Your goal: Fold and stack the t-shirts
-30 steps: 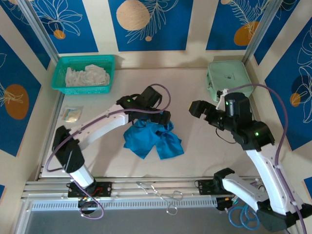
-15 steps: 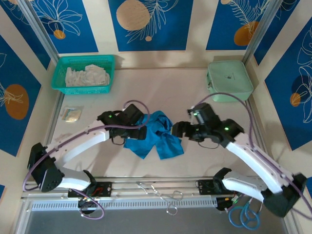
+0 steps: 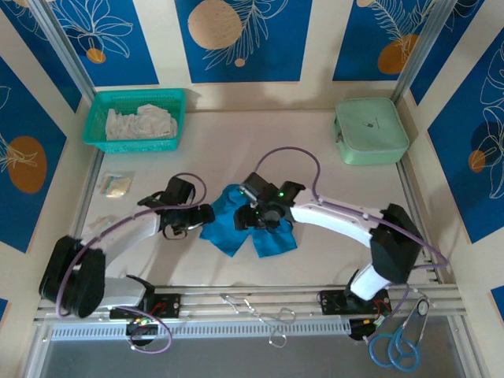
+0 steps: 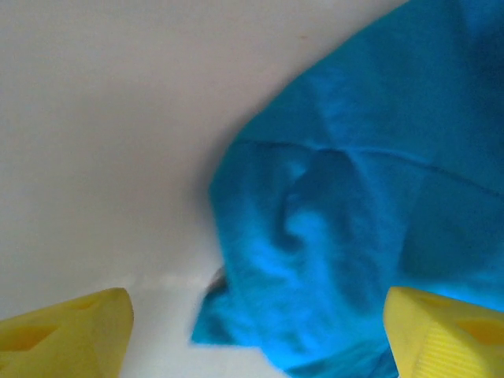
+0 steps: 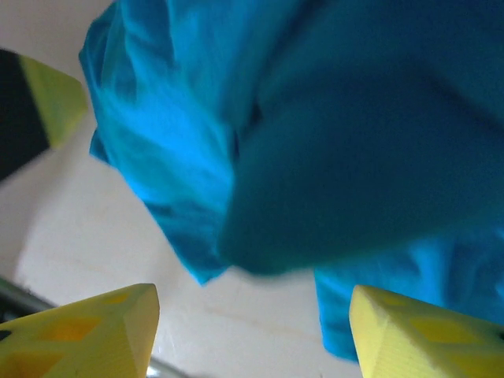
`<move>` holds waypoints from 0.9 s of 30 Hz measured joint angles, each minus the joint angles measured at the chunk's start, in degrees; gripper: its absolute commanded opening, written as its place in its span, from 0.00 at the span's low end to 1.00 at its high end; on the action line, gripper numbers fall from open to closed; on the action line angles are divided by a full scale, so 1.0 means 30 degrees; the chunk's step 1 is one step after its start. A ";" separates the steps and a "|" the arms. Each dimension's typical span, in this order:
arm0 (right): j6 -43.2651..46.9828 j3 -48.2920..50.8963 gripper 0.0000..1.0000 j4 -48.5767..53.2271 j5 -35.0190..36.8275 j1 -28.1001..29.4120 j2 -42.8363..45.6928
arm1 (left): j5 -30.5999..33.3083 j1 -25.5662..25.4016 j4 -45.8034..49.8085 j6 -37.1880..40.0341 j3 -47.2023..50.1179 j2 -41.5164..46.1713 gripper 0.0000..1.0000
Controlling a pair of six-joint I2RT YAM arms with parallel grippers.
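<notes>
At table centre, t-shirt (image 3: 235,235) lies crumpled, not folded; no stack begun. Left gripper (image 3: 202,217) at its 9 o'clock edge, jaws apart, nothing pinched. Right gripper (image 3: 264,215) over its middle, jaws likewise apart. All folding left.

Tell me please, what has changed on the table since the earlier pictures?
The right gripper swung in from the right and now hangs over the crumpled t-shirt. The left gripper drew back to the t-shirt's left edge. Both are open; nothing is held. The t-shirt, the basket and the green box stayed in place.
</notes>
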State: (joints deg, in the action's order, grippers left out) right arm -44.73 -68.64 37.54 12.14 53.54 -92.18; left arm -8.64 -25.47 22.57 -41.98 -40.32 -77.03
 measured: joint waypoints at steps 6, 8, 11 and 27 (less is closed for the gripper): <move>0.0831 -0.1202 0.55 -0.0816 0.1428 0.0029 -0.2375 | -0.0940 0.0146 -0.3650 -0.0372 0.0357 -0.1792 0.73; 0.1013 -0.1494 0.36 -0.0882 0.1763 0.0029 -0.2871 | -0.1071 0.0197 -0.4641 -0.0474 0.0495 -0.2310 0.58; 0.1333 -0.1989 0.16 -0.0947 0.1982 0.0029 -0.3381 | -0.1428 0.0321 -0.6237 -0.0816 0.0780 -0.3191 0.21; 0.2776 -0.6171 0.00 0.0896 0.1260 -0.0211 -0.2193 | -0.0087 0.0488 -0.0947 0.1756 -0.2353 0.7468 0.00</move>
State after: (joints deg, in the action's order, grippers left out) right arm -36.40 -87.15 40.23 15.92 52.90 -98.76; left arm -8.91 -24.01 19.73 -36.71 -47.37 -54.63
